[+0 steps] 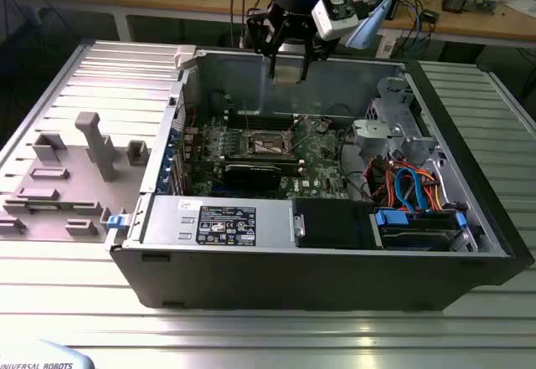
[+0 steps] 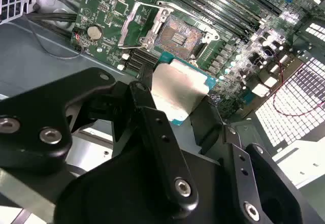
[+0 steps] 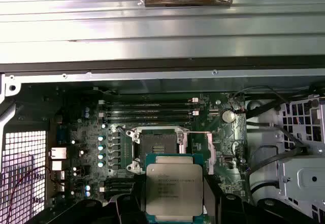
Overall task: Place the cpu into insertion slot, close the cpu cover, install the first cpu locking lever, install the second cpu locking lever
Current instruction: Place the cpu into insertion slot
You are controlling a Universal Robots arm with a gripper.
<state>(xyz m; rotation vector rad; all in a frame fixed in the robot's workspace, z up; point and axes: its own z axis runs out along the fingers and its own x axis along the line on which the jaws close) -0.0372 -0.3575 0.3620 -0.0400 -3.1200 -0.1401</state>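
Observation:
My gripper (image 1: 287, 66) hangs above the inside of the open computer case (image 1: 469, 243), shut on the cpu (image 1: 287, 73). In both wrist views the cpu (image 3: 174, 186) (image 2: 179, 89) is a silvery square chip with a greenish rim, clamped by its edges between black fingers (image 2: 147, 89). The insertion slot (image 3: 157, 145) (image 2: 177, 33) (image 1: 272, 143) lies bare on the green motherboard, well below the chip. The cpu cover (image 2: 125, 31) (image 3: 210, 150) stands swung open beside the slot. A thin lever rod (image 3: 195, 131) runs along the socket's edge.
Long memory slots (image 3: 147, 109) lie beside the socket, and a long black card (image 1: 251, 175) sits in front of it. A power supply (image 1: 218, 218) and drive bay with blue and orange cables (image 1: 410, 189) line the case front. A grey fixture with upright blocks (image 1: 96, 143) stands at the exterior view's left.

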